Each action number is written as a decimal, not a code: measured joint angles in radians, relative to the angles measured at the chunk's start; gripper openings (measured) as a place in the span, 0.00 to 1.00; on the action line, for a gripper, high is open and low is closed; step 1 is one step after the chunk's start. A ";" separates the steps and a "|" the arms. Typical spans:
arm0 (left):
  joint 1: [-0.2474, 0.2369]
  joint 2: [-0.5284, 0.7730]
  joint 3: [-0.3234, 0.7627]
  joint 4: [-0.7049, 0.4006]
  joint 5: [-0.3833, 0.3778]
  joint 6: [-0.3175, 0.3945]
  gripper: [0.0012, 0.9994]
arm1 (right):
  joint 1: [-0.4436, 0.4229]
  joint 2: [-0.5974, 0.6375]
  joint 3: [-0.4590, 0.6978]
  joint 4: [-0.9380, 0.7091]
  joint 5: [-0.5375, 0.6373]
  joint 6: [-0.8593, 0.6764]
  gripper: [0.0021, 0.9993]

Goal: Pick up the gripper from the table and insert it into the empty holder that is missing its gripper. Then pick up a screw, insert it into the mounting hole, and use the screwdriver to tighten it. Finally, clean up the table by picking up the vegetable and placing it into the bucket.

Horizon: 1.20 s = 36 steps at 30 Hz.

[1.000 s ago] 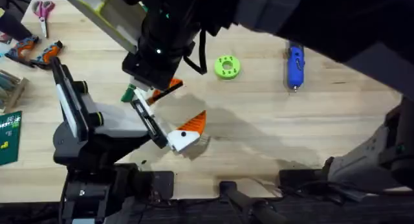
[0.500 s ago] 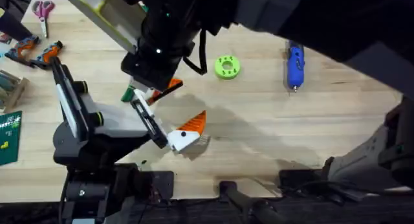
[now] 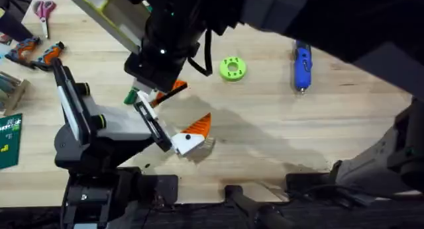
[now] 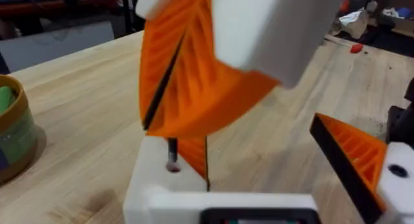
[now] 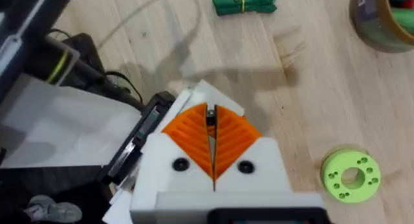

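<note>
At the holder (image 3: 184,145), the white finger base at the end of the left arm's claw, the orange fingertip gripper (image 3: 201,126) sits against the block's upper side. The left gripper (image 4: 259,138) is spread wide. One finger is the holder side and the other orange ribbed pad stands well off from it, with bare table between them and nothing held.

Directly above the holder, the right gripper (image 5: 211,130) points down with its two orange pads pressed flat together. They pinch a small dark screw (image 5: 210,116) at their tip. In the left wrist view the screw hangs below the closed pads, and its lower end is at the holder's top face. Whether it has entered a hole there cannot be told.

The vegetable (image 3: 132,95) lies flat on the wood near the holder, on its far left side, touching neither gripper. The bucket (image 5: 378,26) stands beyond the holder, farther off than the vegetable, upright, with something green showing inside its rim.

A lime-green ring (image 3: 232,68) lies on the far right side of the holder, apart from it. The screwdriver (image 3: 302,67) lies flat well to the right of the holder, past the ring, its metal tip pointing toward the near edge of the table. Orange-and-black hand tools (image 3: 40,51) and a pair of pink-handled scissors (image 3: 45,9) lie far to the left of the holder.
</note>
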 joint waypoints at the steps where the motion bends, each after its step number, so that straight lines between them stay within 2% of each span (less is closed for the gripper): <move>1: 0.000 0.000 0.000 0.000 0.000 0.000 0.99 | 0.000 0.000 0.000 0.000 0.000 0.000 0.00; 36: 0.000 0.000 0.000 0.000 0.000 0.000 0.99 | 0.000 0.000 -0.025 0.009 0.000 0.000 0.00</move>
